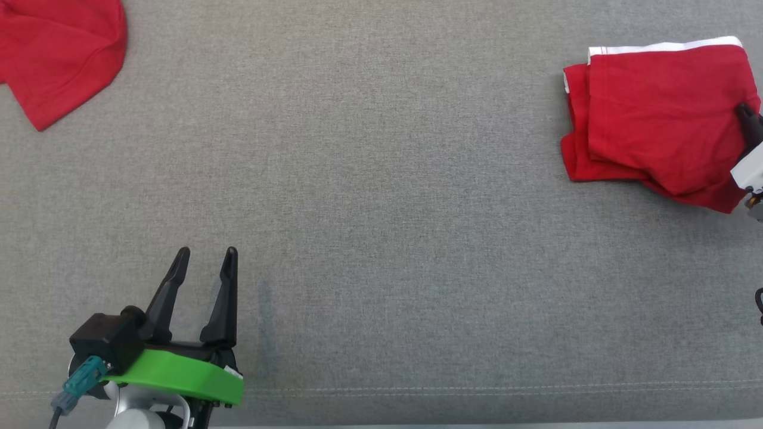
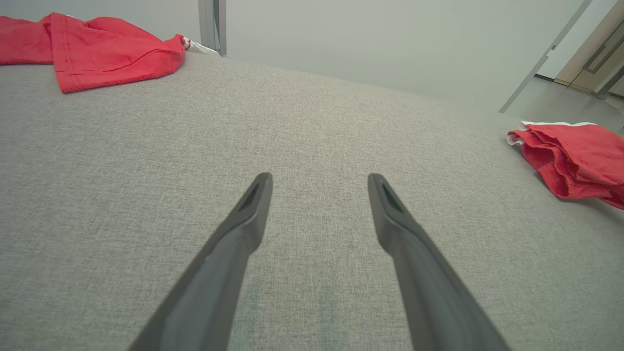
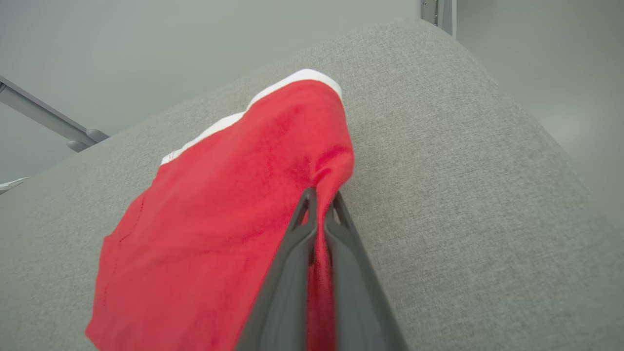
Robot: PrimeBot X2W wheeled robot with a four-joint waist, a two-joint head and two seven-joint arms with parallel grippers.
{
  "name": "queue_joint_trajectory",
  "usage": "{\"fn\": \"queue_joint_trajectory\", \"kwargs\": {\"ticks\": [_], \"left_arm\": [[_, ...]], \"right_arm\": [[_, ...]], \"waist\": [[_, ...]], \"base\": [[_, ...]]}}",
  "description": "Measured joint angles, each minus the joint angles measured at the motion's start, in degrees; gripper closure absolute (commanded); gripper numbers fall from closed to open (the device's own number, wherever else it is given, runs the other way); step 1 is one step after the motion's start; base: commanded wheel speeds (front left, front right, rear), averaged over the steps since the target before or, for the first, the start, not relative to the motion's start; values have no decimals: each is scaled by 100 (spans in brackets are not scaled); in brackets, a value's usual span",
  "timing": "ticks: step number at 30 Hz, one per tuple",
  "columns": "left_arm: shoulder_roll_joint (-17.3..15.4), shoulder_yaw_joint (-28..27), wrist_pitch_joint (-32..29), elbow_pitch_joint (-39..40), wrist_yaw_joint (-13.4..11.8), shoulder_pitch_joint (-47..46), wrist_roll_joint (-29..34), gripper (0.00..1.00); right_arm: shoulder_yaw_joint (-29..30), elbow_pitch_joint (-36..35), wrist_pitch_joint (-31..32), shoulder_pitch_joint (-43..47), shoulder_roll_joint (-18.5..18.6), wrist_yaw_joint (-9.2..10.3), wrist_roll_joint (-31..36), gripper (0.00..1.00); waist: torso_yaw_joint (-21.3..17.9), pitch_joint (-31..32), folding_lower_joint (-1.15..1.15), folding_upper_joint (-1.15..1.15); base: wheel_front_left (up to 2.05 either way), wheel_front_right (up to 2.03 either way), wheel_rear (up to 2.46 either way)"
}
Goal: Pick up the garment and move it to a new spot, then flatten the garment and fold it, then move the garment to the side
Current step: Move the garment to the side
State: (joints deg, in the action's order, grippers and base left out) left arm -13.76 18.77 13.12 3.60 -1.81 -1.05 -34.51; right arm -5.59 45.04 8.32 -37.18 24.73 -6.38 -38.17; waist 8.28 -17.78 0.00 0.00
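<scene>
The right gripper [image 3: 321, 200] is clamped on the garment [image 1: 656, 113]: its two dark fingers are pressed together with a pinch of red cloth caught between them. The pinch is on the garment's right edge, at the table's [image 1: 381, 208] right margin. The garment is red with a white band along its far edge. It is folded into a rough rectangle with layers showing at its left and near edges, and most of it lies on the table's far right part.

The left gripper [image 1: 207, 253] is released, its fingers spread apart with nothing between them. It sits over the table's near left part, fingertips pointing toward the far edge, well apart from the garment. A green collar [image 1: 179, 375] wraps its base.

A second red cloth [image 1: 59, 53] lies rumpled at the table's far left corner, well apart from both grippers. The table is covered in grey woven fabric, with a stitched seam running along its near edge.
</scene>
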Motion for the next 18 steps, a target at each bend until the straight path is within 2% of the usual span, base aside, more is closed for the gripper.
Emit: {"fn": "queue_joint_trajectory", "kwargs": {"ticks": [5, 6, 7, 8, 14, 18], "left_arm": [[-49, -78, -52, 98, -29, 4, -1, 0], [-69, -92, -56, 113, -30, 8, -1, 0], [-87, -107, -57, 127, -31, 9, -1, 0], [-105, -115, -83, 143, -35, 10, -1, 0], [-142, -98, -176, 258, -73, 12, -1, 0], [-142, -101, -205, 316, -73, 12, -2, 0]], "right_arm": [[31, 174, -156, -3, -34, 48, -1, 100], [35, 209, -207, -8, -31, 87, 4, 90], [36, 248, -267, -22, -27, 147, 32, 51], [34, 290, -323, -29, -18, 179, 67, 1], [-34, 560, -560, -40, 91, 381, 356, 0], [-97, 700, -631, -38, 92, 448, 430, 0]], "waist": [[-151, -8, 0, 0], [-178, -11, 0, 0], [-204, -14, 0, 0], [-230, -17, 0, 0], [-332, -40, 0, 0], [-350, -46, 0, 0]], "base": [[0, 0, 0], [0, 0, 0], [0, 0, 0], [0, 0, 0], [0, 0, 0], [0, 0, 0]]}}
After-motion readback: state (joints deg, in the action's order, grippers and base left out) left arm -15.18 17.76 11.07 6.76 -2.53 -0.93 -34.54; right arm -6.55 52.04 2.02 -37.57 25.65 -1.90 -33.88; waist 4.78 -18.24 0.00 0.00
